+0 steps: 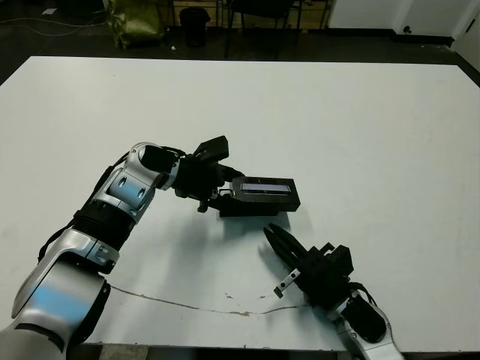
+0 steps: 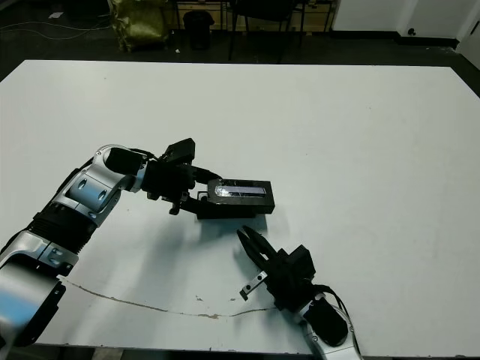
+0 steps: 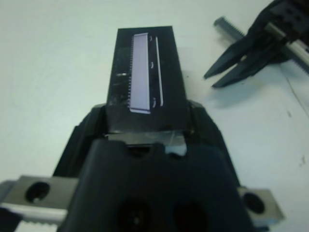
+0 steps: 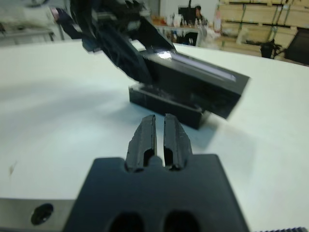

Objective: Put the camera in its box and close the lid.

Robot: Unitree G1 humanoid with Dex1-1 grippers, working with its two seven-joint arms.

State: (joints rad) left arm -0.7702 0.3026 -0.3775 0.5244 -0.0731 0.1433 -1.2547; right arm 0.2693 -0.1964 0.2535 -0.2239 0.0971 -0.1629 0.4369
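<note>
My left pincer (image 1: 222, 193) is clamped on one short end of the lid (image 1: 264, 192), holding it with its pale bluish-grey strip facing up, tilted and lifted over the box (image 4: 166, 104), which rests on the white bench (image 1: 360, 127) directly beneath. From my right wrist view the lid sits askew above the box: the end near my left pincer is raised above the box, while the far end tips down and juts past it, so the two are not yet mated. I cannot see the camera anywhere; the lid covers the inside of the box in every view, so I judge it is probably already lying in the box, but I cannot confirm that. My right pincer (image 1: 279, 244) hangs just above the bench near the front edge, a little apart from the box, its two fingers pressed together and holding nothing. As I read it, the placing step looks done and the closing is under way but unfinished: the lid, with its strip side up, seems to be closed side up, so it would need squaring with the box and pressing down before the task is complete.
</note>
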